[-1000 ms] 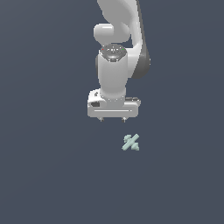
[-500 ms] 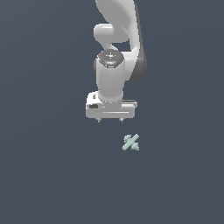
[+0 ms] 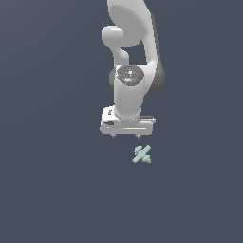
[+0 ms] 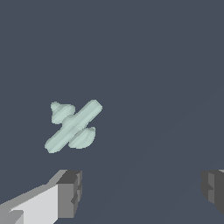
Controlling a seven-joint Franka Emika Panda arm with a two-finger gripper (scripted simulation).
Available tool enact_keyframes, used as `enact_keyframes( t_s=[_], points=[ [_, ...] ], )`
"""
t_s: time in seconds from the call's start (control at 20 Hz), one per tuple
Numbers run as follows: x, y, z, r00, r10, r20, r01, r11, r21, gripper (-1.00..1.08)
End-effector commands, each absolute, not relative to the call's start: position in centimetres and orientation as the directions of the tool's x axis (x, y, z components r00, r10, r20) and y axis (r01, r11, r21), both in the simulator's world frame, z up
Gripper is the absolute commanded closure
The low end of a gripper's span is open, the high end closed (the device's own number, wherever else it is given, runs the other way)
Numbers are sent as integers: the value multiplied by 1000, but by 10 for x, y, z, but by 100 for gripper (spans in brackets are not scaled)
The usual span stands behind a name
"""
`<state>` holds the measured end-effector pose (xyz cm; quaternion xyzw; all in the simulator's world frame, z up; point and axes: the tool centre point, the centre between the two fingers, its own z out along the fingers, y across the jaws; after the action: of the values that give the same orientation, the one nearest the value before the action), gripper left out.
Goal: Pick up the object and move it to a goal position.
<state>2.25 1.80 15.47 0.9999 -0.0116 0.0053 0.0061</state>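
Observation:
The object [image 3: 142, 154] is a tiny pale mint-green bar crossed by short stubs, lying flat on the dark grey surface. The wrist view shows the object [image 4: 72, 125] lying diagonally, beyond one grey finger pad [image 4: 69, 194]. My white gripper [image 3: 126, 136] hangs a little above the surface, up and toward the exterior view's left of the object, not touching it. Its fingers are spread wide with nothing between them, so it is open.
The white arm [image 3: 130, 57] rises straight above the gripper. A plain dark grey surface [image 3: 57, 190] fills everything else in both views.
The gripper has drifted slightly toward the exterior view's right, nearer the object. The object has not moved.

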Motion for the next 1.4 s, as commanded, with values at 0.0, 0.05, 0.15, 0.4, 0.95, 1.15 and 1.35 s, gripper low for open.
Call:
enact_keyframes(
  t_s=[0.0,0.05,0.15,0.4,0.95,1.15,1.35],
  points=[
    [28,32,142,999,-35,9,-35,-999,10,-92],
    [31,38,136,999,-41,8,-41,-999,10,-92],
    [36,53,123,999,-54,6,-54,-999,8,-92],
    [44,81,97,997,-81,3,-81,-997,3,-92],
    [47,101,78,995,-98,-1,-98,-995,0,-92],
    [47,101,69,995,-98,-1,-98,-995,0,-92],
    [46,102,49,995,-99,0,-99,-995,0,-92]
  ],
)
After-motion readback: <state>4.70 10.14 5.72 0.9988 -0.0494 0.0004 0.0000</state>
